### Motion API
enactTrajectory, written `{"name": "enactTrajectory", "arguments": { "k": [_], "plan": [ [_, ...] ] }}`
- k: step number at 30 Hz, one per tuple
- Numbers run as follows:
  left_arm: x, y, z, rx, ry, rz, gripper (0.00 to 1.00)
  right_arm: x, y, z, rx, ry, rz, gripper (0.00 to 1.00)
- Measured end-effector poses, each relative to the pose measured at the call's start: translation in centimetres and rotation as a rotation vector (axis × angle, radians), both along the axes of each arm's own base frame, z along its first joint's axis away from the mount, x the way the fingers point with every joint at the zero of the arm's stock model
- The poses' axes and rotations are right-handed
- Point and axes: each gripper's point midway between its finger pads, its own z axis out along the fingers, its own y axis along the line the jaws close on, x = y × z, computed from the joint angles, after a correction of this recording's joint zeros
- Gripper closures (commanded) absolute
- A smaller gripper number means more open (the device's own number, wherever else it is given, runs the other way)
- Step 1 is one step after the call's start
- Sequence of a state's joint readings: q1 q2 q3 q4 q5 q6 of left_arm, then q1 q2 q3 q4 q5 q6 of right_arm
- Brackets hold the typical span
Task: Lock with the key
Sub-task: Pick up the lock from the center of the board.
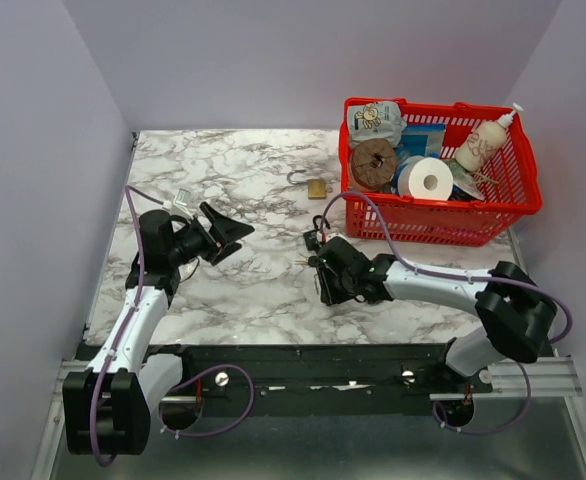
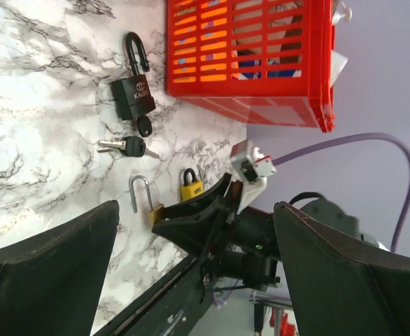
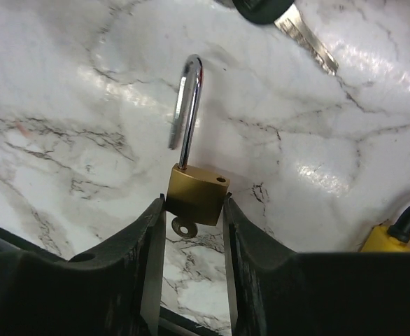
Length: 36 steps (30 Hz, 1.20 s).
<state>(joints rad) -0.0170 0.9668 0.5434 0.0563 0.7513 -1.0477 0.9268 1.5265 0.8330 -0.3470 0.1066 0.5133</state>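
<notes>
Right pincer (image 3: 193,210): narrow, both fingers pressed against the sides of the brass padlock (image 3: 194,192).
- The padlock body sat right at the fingertips, lying flat on the marble.
- The steel shackle (image 3: 185,105) pointed straight ahead of the pincer, its free end out of the body, so the lock was unlatched.
- A small key (image 3: 182,225) stuck out of the body's near end, back between the fingers.
- A loose black-headed key (image 3: 306,38) lay farther ahead and to the right.
- The corner of a yellow padlock (image 3: 390,241) lay off to the pincer's right.

Left pincer (image 1: 231,236): wide, holding nothing, raised and well apart from the padlock.
- Its camera showed a black padlock (image 2: 133,96) far ahead of it.

Surface and room:
- The white marble-patterned table (image 1: 233,160) had grey veining.
- A red basket (image 1: 518,205) full of odds and ends stood at the far right.
- Plain pale walls (image 1: 273,60) enclosed three sides.
</notes>
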Motion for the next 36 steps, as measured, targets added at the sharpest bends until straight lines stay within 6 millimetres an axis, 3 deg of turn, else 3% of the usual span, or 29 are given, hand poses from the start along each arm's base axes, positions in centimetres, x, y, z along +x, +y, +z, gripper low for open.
{"name": "enactTrajectory", "arguments": {
  "k": [7,11,16,19,22,25,29,36],
  "plan": [
    [-0.8,-0.8,1.4,0.02,-0.092,-0.115,0.03,0.9,2.0,6.0,0.138,-0.167,0.163,0.99],
    [-1.7,-1.4,2.6,0.059,-0.222,-0.24,0.12,-0.1,3.5,10.8,0.252,-0.264,0.358,0.99],
    [-3.8,-2.0,5.0,0.206,-0.562,-0.505,0.14,-2.7,4.9,16.6,0.396,-0.347,0.594,0.99],
    [-5.3,-2.0,6.5,0.327,-0.811,-0.656,0.16,-4.5,5.1,18.6,0.455,-0.359,0.704,0.99],
    [-7.5,-2.5,6.5,0.407,-1.0,-0.792,0.2,-6.3,5.0,19.2,0.493,-0.34,0.808,0.99],
    [-10.9,-3.9,4.9,0.42,-1.12,-0.976,0.23,-7.8,4.7,19.0,0.503,-0.298,0.879,0.99],
    [-14.9,-5.3,3.2,0.391,-1.181,-1.17,0.34,-9.0,4.2,18.7,0.506,-0.261,0.944,0.99],
    [-16.5,-6.9,3.2,0.439,-1.295,-1.209,0.39,-10.0,3.9,19.1,0.521,-0.234,0.992,0.99]
  ]
}}
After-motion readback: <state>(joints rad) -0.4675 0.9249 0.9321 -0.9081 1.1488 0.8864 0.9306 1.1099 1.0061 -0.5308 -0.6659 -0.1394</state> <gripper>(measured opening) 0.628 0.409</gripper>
